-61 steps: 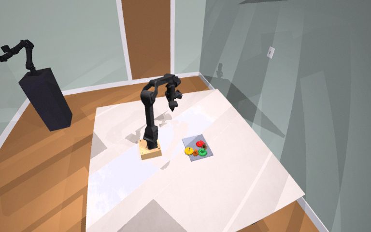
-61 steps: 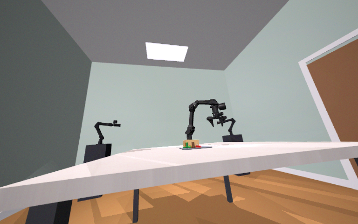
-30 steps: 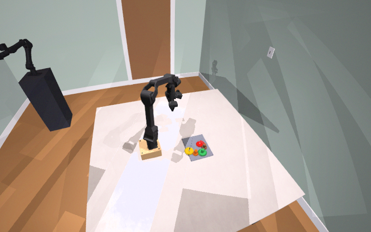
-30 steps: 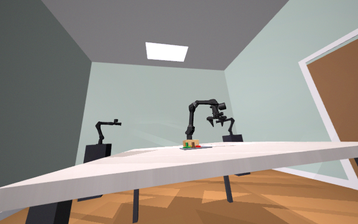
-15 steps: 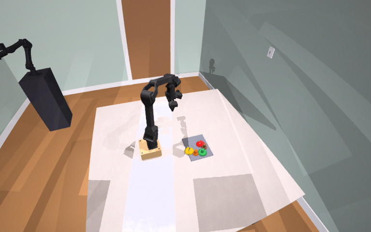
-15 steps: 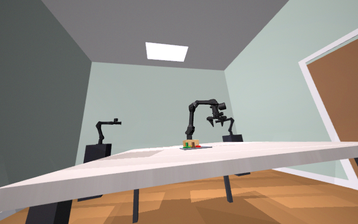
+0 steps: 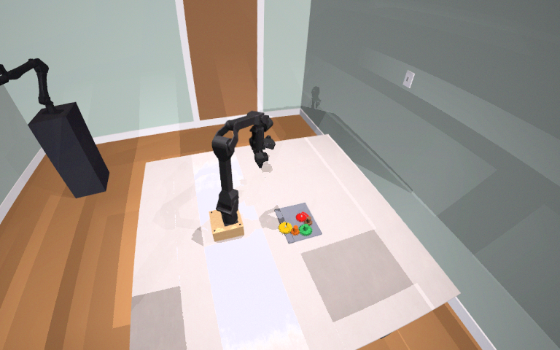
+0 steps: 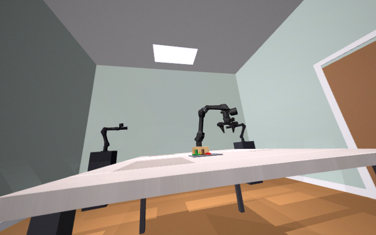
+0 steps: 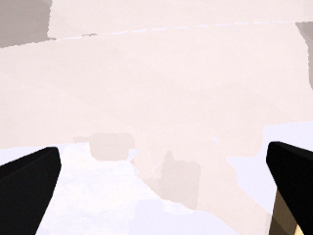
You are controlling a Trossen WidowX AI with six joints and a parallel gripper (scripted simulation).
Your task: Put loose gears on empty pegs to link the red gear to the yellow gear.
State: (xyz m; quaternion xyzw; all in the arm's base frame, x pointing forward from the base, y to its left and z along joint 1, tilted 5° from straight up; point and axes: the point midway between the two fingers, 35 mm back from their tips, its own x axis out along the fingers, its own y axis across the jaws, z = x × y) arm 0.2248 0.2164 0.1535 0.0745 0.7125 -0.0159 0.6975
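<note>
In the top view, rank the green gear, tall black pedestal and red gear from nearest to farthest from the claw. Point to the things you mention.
1. Red gear (image 7: 299, 216) (image 8: 208, 153): board's upper part.
2. Green gear (image 7: 305, 230) (image 8: 195, 154): below it.
3. Tall black pedestal (image 7: 70, 154) (image 8: 244, 145): far left, off the table.

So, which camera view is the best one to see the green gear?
The top view: it shows the green gear from above, toothed rim visible, beside the orange gear. The exterior view shows it only small and edge-on, low over the board. The wrist view does not show it.
</note>
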